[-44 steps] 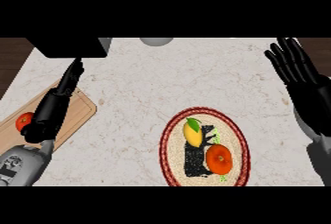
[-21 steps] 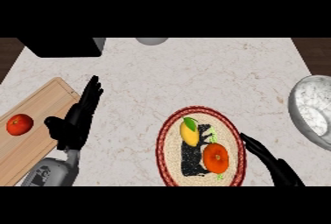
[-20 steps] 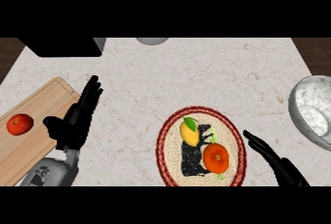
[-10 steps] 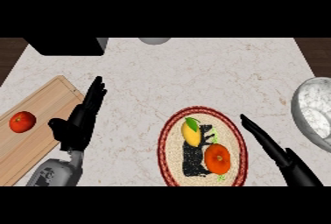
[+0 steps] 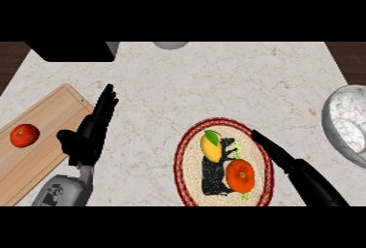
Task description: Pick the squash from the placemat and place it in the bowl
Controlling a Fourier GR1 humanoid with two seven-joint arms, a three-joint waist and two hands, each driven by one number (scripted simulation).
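Observation:
A yellow squash [image 5: 211, 145] with a green end lies on the upper left of a round woven placemat [image 5: 190, 167] with a red rim. An orange fruit [image 5: 241, 175] lies on the mat just below and right of the squash. My right hand [image 5: 286, 162] comes in from the lower right with straight fingers over the mat's right rim, its tips a short way right of the squash and holding nothing. A grey speckled bowl [image 5: 345, 121] shows at the right edge. My left hand [image 5: 91, 131] rests open, fingers up, left of the mat.
A wooden cutting board [image 5: 43, 145] with a red tomato [image 5: 23, 135] lies at the left. A black appliance [image 5: 71, 50] sits at the top left, and a grey round object [image 5: 170, 44] at the top edge. A dark patterned patch [image 5: 218, 174] lies on the mat.
My right hand swung down from the upper right to the mat's right side, then slid up along the rim and in across it toward the squash. The view barely moved; the left hand stayed open.

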